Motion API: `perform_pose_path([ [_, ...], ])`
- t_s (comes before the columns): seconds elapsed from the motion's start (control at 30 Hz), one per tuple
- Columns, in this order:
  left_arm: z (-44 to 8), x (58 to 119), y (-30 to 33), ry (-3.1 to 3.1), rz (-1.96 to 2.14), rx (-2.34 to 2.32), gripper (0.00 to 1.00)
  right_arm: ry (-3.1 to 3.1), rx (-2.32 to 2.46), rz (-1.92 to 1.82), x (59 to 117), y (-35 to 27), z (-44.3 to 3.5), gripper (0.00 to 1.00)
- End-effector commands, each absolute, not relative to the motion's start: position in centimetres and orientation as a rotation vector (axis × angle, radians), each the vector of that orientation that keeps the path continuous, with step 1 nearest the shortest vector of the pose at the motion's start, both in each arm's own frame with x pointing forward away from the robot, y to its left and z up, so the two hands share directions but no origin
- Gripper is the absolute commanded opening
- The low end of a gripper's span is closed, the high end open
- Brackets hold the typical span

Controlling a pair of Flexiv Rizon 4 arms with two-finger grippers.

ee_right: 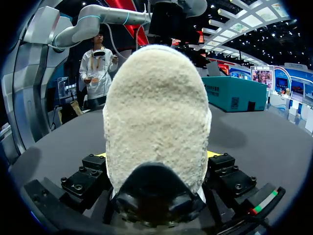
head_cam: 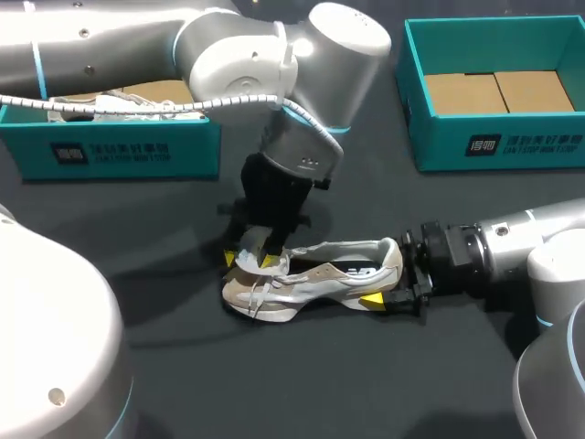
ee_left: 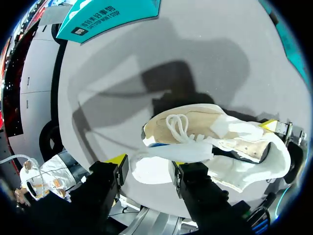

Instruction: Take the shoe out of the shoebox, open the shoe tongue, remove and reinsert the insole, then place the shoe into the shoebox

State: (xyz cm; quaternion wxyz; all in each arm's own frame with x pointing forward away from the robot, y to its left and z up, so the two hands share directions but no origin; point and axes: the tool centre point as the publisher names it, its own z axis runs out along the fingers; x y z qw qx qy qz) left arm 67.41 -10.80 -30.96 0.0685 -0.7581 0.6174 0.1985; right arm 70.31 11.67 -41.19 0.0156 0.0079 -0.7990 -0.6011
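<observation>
White shoe (head_cam: 315, 274), heel seemingly in right gripper (head_cam: 391, 283)

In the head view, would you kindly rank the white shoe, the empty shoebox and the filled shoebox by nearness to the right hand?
1. White shoe: heel in the right hand.
2. Empty shoebox: rear right of the table.
3. Filled shoebox: rear left, farthest.

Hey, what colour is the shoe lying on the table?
The shoe is mostly white with beige panels and white laces; the head view shows it best.
</observation>
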Motion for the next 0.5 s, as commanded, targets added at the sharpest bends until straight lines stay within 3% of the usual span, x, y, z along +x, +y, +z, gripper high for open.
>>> perform_pose_path([
  [0.03,-26.6,66.8,-9.9,1.767,0.346,-2.44,0.53,-2.49,0.023,-1.865,70.3,11.8,-41.2,0.0],
  [0.37,-21.7,68.6,-13.9,2.183,0.05,-2.256,0.56,-2.49,0.023,-1.865,70.3,11.8,-41.2,0.0],
  [0.5,-20.5,68.9,-15.9,2.47,-0.022,-2.072,0.45,-2.49,0.023,-1.865,70.3,11.8,-41.2,0.0],
])
